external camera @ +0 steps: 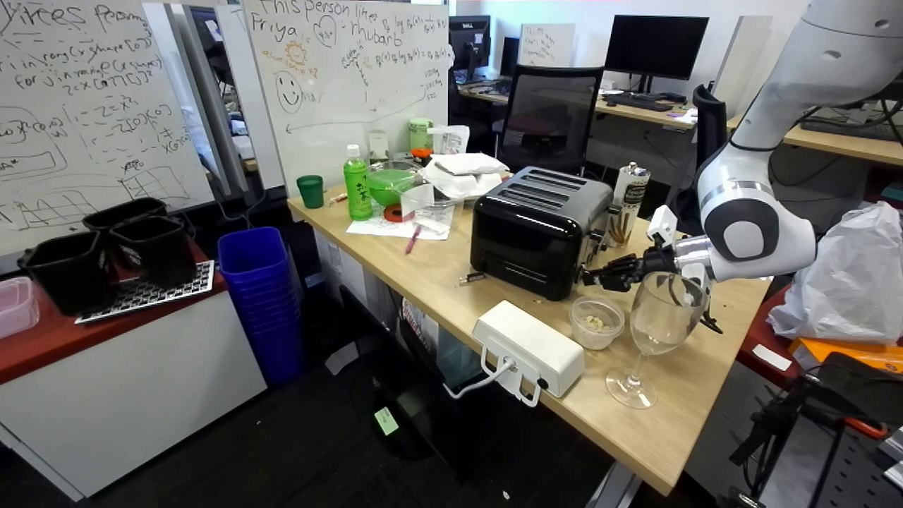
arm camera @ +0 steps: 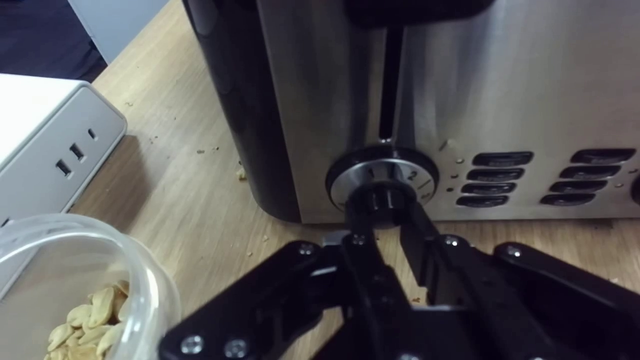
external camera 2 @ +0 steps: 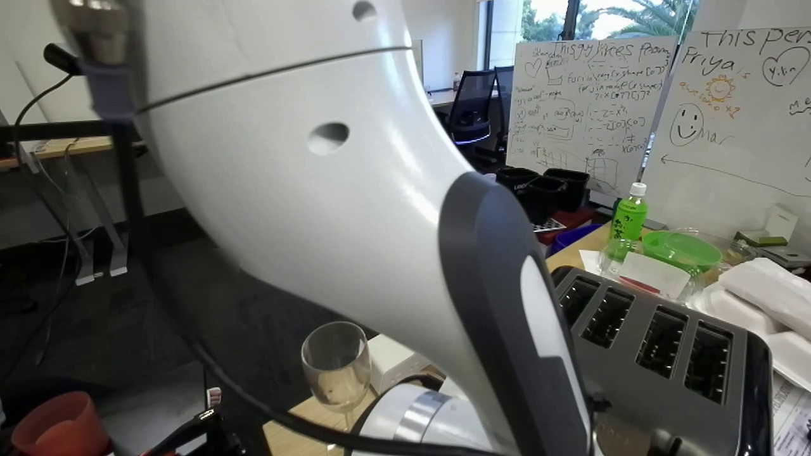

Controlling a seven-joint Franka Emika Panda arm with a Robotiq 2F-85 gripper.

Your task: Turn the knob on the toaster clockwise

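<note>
The black toaster (external camera: 529, 240) with slots in its silvery top stands on the table in both exterior views (external camera 2: 665, 354). Its metal control face (arm camera: 505, 90) fills the top of the wrist view. A black knob (arm camera: 384, 196) sits on a silvery numbered dial (arm camera: 345, 182), low on that face near its left edge. My gripper (arm camera: 384, 212) has one finger on each side of the knob and appears shut on it. In an exterior view the gripper (external camera: 587, 276) reaches the toaster's end face. The arm hides it in the opposite exterior view.
A wine glass (external camera: 659, 317) and a clear tub of nuts (external camera: 596, 330) stand close to the gripper. A white box (external camera: 529, 346) lies at the table edge. A tall can (external camera: 630, 187) stands behind the toaster. A black lever (arm camera: 415, 10) is above the knob.
</note>
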